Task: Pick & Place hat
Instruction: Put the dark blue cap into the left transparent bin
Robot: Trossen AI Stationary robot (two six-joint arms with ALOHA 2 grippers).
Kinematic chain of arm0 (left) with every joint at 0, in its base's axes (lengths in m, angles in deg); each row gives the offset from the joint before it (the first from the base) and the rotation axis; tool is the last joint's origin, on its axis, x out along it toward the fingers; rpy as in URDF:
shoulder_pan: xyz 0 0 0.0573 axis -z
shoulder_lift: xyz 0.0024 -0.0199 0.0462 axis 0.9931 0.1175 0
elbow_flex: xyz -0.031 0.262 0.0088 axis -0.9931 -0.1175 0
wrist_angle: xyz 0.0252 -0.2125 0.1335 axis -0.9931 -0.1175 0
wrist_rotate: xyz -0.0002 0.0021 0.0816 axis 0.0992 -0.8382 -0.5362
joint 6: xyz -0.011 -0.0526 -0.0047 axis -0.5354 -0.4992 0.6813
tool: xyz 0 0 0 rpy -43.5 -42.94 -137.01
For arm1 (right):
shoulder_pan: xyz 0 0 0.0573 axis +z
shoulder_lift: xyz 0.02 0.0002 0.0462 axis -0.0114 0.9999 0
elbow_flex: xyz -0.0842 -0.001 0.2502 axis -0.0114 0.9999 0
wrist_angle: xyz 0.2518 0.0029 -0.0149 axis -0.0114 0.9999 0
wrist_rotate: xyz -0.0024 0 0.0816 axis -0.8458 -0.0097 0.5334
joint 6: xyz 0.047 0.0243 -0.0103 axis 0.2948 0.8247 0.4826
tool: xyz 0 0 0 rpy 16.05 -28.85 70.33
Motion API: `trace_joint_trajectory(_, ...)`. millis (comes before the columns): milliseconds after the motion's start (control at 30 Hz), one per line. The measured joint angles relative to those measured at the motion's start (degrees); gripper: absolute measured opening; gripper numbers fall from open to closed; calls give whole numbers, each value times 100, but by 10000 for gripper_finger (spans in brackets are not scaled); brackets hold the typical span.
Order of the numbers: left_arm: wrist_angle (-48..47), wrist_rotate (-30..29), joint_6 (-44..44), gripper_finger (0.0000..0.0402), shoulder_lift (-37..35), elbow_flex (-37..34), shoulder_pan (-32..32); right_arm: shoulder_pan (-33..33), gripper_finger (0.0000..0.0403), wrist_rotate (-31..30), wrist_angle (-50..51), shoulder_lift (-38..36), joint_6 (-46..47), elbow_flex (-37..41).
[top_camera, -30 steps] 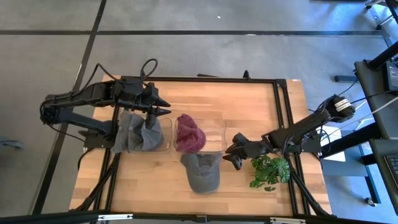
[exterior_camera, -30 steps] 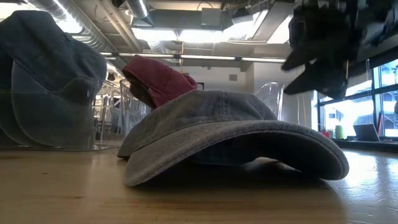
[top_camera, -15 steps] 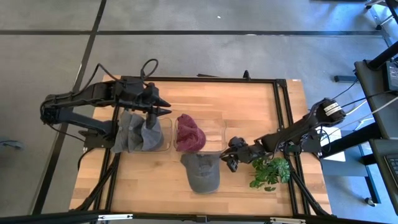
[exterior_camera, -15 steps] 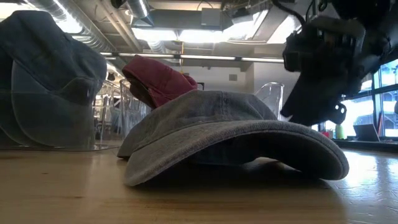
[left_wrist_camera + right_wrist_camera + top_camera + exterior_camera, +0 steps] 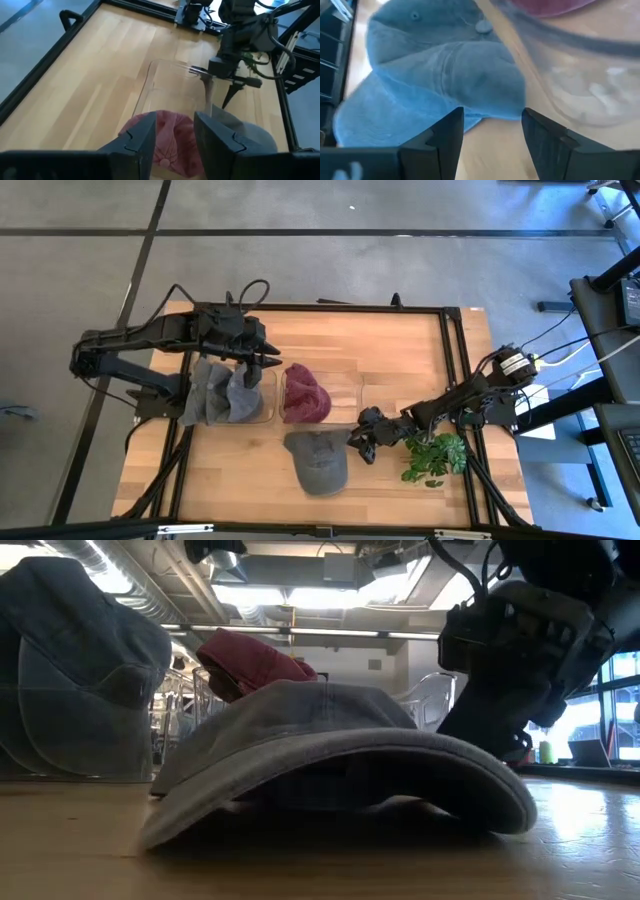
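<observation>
A grey cap lies on the table by its brim and rim, near the near edge; it also fills the low view as the grey cap. My right gripper is low at the cap's right side and open. In the right wrist view my right gripper has the cap's crown just ahead of it. My left gripper is open and hovers over the left clear bin, which holds grey hats. A red hat sits in the right clear bin. My right gripper meets the right side of the grey cap's crown with open fingers, one on each side of the crown's edge. It comes in low and slanting from the table's right. The cap rests on the table.
The red hat's clear bin is empty in its right half, just behind my right gripper. A green plant sits under my right arm near the right edge. Bare wood lies along the near edge and the far half of the table.
My right gripper has come down and moved toward the table's left, up to the grey cap. The cap has slid a little to the left and turned, and its brim has swung toward the left.
</observation>
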Motion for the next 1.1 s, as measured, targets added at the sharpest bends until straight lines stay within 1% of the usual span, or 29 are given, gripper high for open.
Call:
trace_joint_trajectory(100, -5, 0, 0, 131, 76, 0, 0, 0, 193, 1, -138, 47, -23, 0)
trace_joint_trajectory(267, 2, 38, 1, 132, 149, 0, 0, 0, 174, -3, 11, 49, -321, 0)
trace_joint_trajectory(467, -28, 902, 1, 132, 168, 0, 7, 0, 166, -312, -99, 49, -726, 0)
trace_joint_trajectory(567, -28, 898, -42, 132, 172, 0, 6, 0, 166, -266, -229, 49, -838, 0)
trace_joint_trajectory(933, -28, 832, -21, 132, 172, 0, 7, 0, 164, -259, -384, 50, -690, 0)
trace_joint_trajectory(1033, -28, 741, -7, 132, 172, 0, 7, 0, 147, -260, -389, 49, -669, 0)
trace_joint_trajectory(1100, -28, 708, -4, 132, 172, 0, 7, 0, 119, -259, -395, 49, -667, 0)
